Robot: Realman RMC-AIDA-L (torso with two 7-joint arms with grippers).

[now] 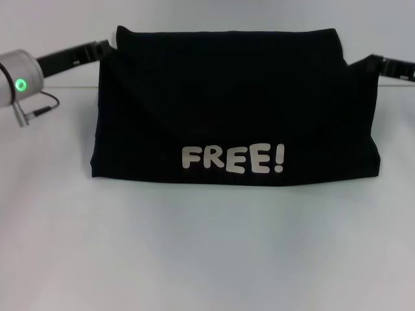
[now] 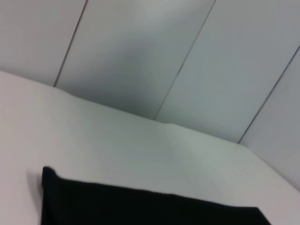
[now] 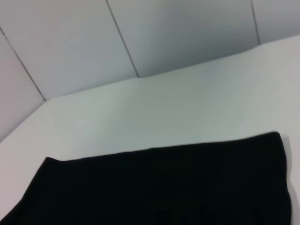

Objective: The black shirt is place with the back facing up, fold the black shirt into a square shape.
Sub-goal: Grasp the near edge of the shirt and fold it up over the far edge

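Shirt [image 1: 233, 110], black with "FREE!" print [image 1: 232, 159], hangs between our two arms; fingers closed on its sides.

table [image 1: 207, 259] bare in front of black shirt [image 1: 233, 110] | shirt (held up) blocks the middle | sides open

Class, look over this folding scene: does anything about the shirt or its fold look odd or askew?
Yes. The black shirt shows its white FREE! print, so the printed side faces out. The print sits level. The shirt is a wide rectangle rather than a square, held up at both sides by the arms. The table beneath looks unmarked.
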